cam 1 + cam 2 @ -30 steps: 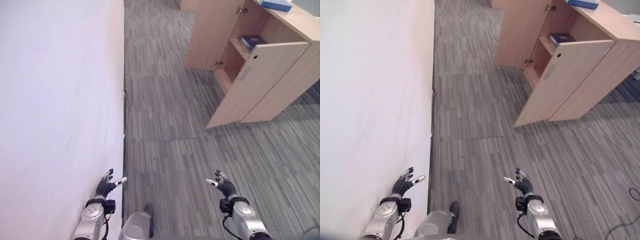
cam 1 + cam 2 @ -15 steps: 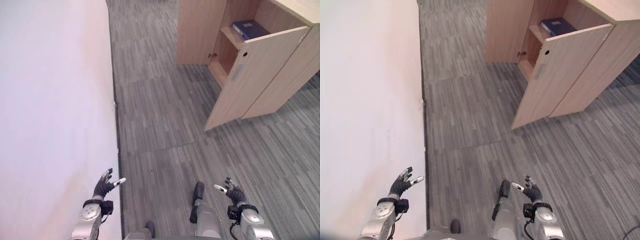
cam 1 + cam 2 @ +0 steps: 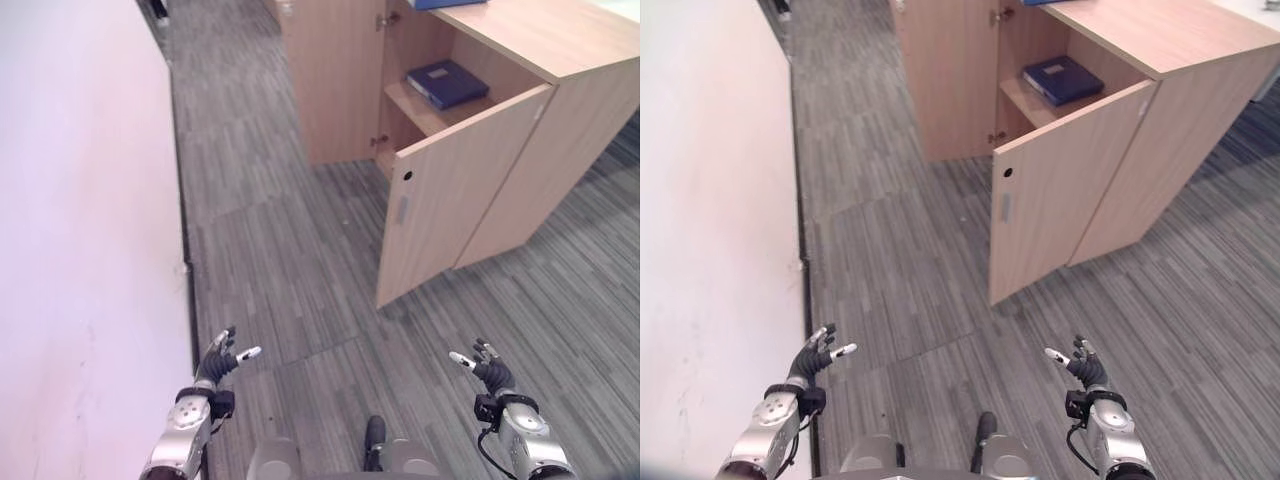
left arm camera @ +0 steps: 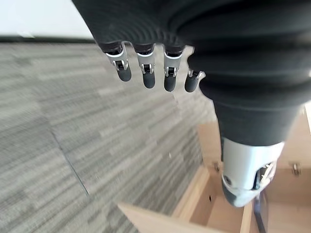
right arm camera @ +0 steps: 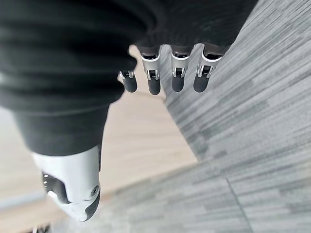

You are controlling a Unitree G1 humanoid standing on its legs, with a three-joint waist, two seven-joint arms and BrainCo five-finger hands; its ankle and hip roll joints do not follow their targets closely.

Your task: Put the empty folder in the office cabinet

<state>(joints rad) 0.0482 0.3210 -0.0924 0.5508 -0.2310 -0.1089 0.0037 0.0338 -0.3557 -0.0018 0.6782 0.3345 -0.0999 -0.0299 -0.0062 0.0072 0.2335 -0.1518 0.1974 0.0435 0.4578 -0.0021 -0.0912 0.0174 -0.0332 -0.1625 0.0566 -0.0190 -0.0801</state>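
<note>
Compared with a second ago, the office cabinet point(image 3: 440, 150) is seen nearer and more central, though the whole view has shifted, so the camera is judged to have moved. A blue folder point(image 3: 447, 83) is seen lying flat on the shelf inside, behind the open door point(image 3: 450, 195). The left hand point(image 3: 218, 362) and right hand point(image 3: 487, 372) are held low over the carpet floor point(image 3: 280, 230), fingers spread and relaxed, nothing gripped. The approach to the cabinet is judged still under way; the door's edge should be cleared carefully.

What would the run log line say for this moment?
left hand: open, empty | right hand: open, empty | cabinet: door open | blue folder: on shelf
</note>
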